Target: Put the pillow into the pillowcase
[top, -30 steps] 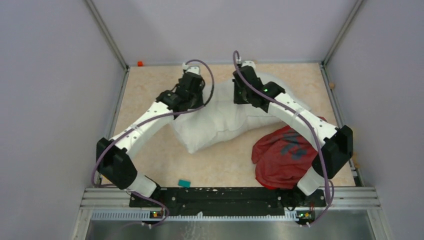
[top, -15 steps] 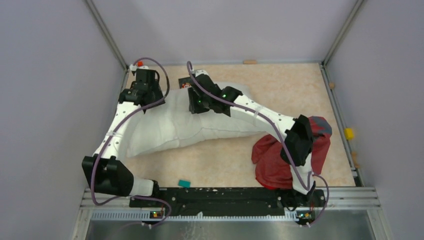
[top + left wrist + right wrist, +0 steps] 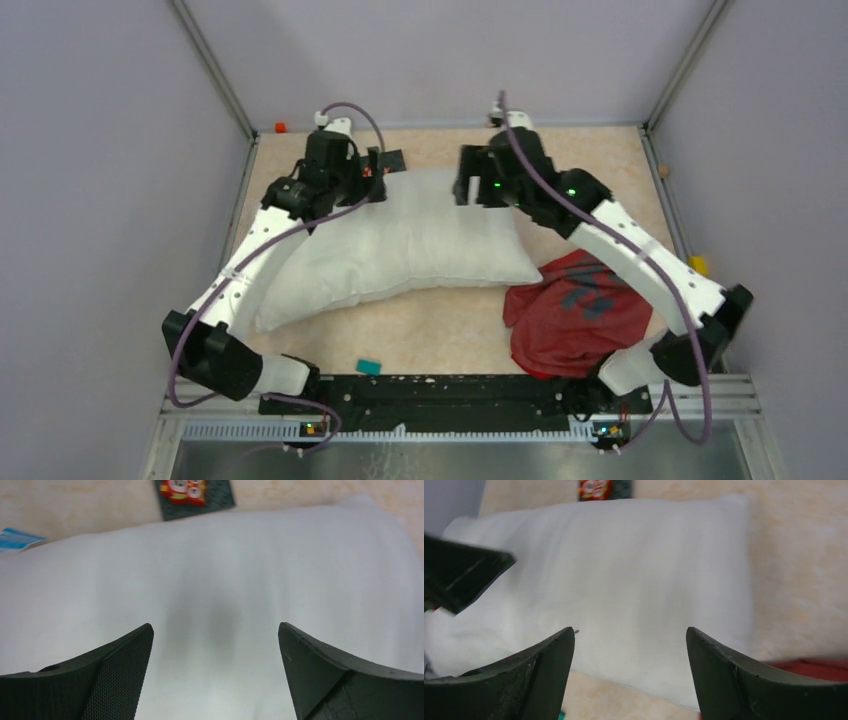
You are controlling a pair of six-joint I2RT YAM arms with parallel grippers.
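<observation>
Teal in colour, a small block lies on the table just beyond the arm bases, left of centre. To its right, at the near right of the table, the red pillowcase sits crumpled in a heap with dark blue print showing on top. Its far left edge is just beside the pillow's near right corner; whether the two touch cannot be told.

The white pillow lies flat across the middle of the table, outside the pillowcase, its left end nearer the bases than its right end. Both arms reach to its far edge.

The left gripper hangs over the far left part of the pillow, jaws spread wide with nothing between them, and a soft shadow falls on the fabric beneath it. The right gripper hangs over the far right part, jaws likewise wide and empty. Neither one touches the fabric.

Beyond the pillow's far edge, near the left gripper, a dark card with a red cartoon picture lies flat on the table. A small orange piece sits at the far left corner.
</observation>
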